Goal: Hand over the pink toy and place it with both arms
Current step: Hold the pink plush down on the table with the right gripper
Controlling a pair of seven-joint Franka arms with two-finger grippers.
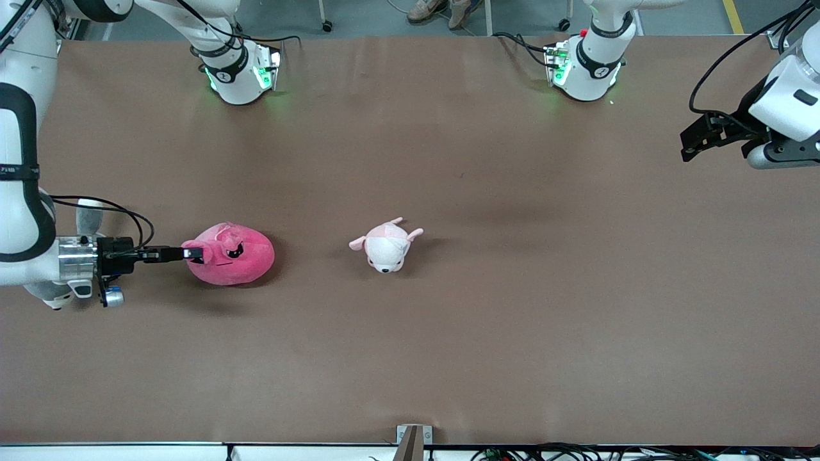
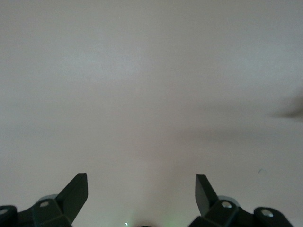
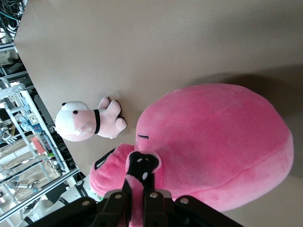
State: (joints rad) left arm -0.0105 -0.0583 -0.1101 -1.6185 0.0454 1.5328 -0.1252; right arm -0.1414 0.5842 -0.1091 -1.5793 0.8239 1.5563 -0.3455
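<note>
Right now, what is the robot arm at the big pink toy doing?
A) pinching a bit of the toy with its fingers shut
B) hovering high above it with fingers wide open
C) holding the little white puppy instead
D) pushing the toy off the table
A: the right gripper has its fingers shut on a fold of the pink toy, which rests on the table.

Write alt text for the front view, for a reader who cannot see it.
The right gripper is shut on the edge of the pink toy, which rests on the brown table. A pale puppy plush lies beside the toy, toward the left arm's end. The left gripper waits open above that end.
</note>
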